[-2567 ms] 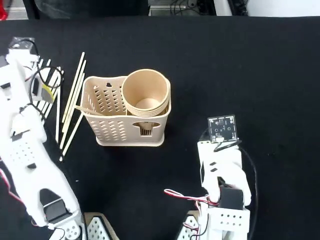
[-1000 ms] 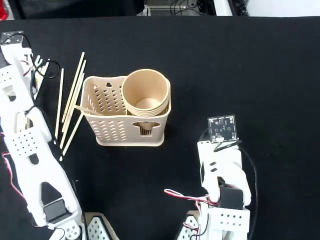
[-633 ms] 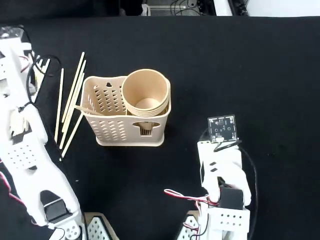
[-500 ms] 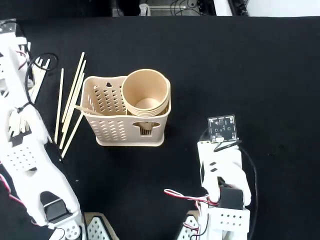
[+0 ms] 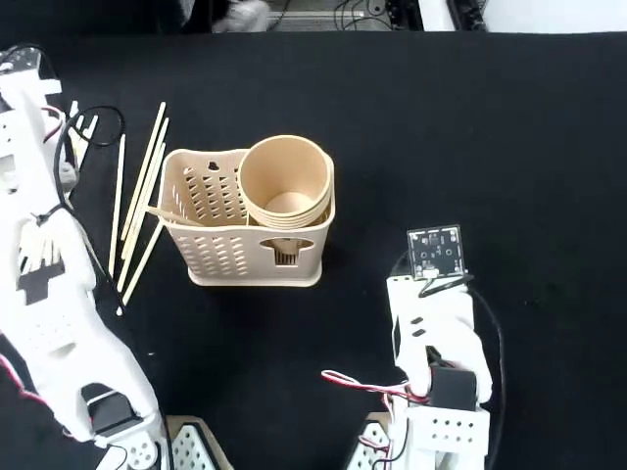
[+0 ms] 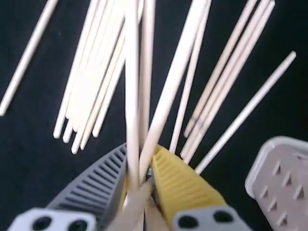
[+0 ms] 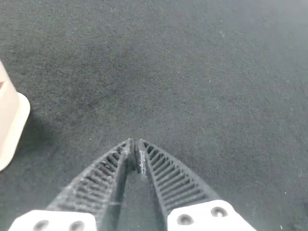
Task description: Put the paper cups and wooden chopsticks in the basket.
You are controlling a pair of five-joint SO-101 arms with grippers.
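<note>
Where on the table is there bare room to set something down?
The table is bare right of the basket and beyond the right arm, up to the far edge. Between the basket and the left arm it is crowded with loose chopsticks.

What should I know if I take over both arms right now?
Left gripper: shut on the held chopsticks, over the loose chopsticks beside the basket.
Right gripper: shut, empty, low over the table near the basket.
Done: paper cups stacked in one basket compartment.
Left: held chopsticks and loose chopsticks into the basket.
</note>
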